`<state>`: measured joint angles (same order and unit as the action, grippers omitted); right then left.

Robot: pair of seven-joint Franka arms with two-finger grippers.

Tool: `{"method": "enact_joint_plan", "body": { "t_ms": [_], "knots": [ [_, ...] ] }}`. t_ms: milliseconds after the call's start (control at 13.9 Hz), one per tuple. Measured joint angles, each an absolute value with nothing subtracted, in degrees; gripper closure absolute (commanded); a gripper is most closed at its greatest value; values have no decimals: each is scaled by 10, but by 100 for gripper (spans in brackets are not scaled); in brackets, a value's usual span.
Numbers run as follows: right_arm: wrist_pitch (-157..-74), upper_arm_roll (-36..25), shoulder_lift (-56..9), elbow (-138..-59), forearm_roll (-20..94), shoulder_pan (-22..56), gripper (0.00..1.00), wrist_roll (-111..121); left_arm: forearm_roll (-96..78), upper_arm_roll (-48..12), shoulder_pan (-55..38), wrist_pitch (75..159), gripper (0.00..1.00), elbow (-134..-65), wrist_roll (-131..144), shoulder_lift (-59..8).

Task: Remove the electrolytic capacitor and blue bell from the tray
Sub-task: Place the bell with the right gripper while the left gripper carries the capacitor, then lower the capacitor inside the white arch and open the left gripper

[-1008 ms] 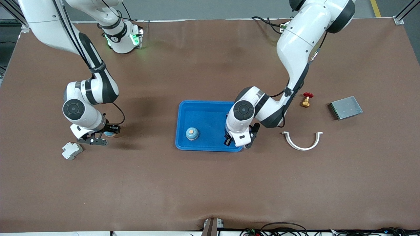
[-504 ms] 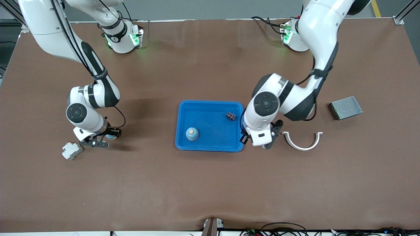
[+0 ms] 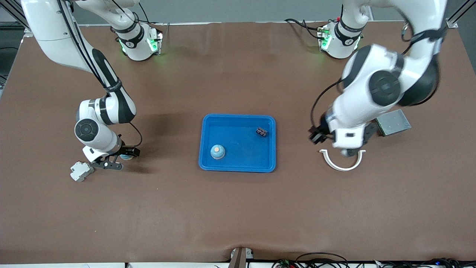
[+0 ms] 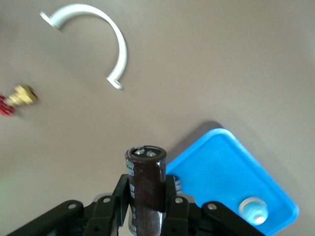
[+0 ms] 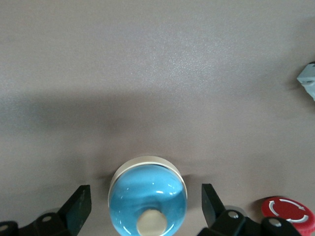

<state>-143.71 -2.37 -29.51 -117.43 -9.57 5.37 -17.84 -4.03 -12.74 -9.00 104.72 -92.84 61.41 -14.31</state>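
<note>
Taking the counter (image 3: 238, 208) as a clock face centred on the blue tray (image 3: 238, 169), with twelve pointing toward the robots' bases, the left pincer (image 4: 146, 196) is hanging at about three o'clock, outside the tray and over a white curved clip (image 3: 342, 162). It is gripping the capacitor (image 4: 146, 182), a dark brown cylinder, upright by its lower body.

At about nine o'clock the right pincer (image 5: 146, 201) is sitting low with its jaws spread wide. The blue bell (image 5: 147, 199) is resting on the counter between them, touched by neither.

A second round blue thing (image 3: 217, 151) and a small dark part (image 3: 261, 131) are lying in the tray.

The capacitor is probably risking a topple or a roll if it is let go from height or onto the clip. The right pincer may nudge the bell if it lifts at a slant.
</note>
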Motion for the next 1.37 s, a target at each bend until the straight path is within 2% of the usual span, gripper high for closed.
{"method": "enact_joint_plan", "body": {
  "t_ms": [216, 432, 720, 1008, 1368],
  "knots": [
    [-1388, -18, -291, -1161, -96, 56, 0, -181, -53, -126, -20, 1045, 100, -1018, 491, -55],
    [-1329, -10, -268, -1140, -96, 82, 0, -235, -54, -126, 44, 1047, 100, -1067, 378, -32],
    [-1296, -4, -253, -1116, -92, 173, 0, -395, -54, -124, 99, 1080, 100, -1091, 271, -46],
    [-1296, -2, -255, -1074, -31, 266, 0, -515, -49, -127, 97, 1197, 100, -1142, 266, -87],
    [-1299, -2, -296, -1004, -17, 319, 0, -632, -20, -129, 85, 1283, 100, -1157, 266, -163]
  ]
}}
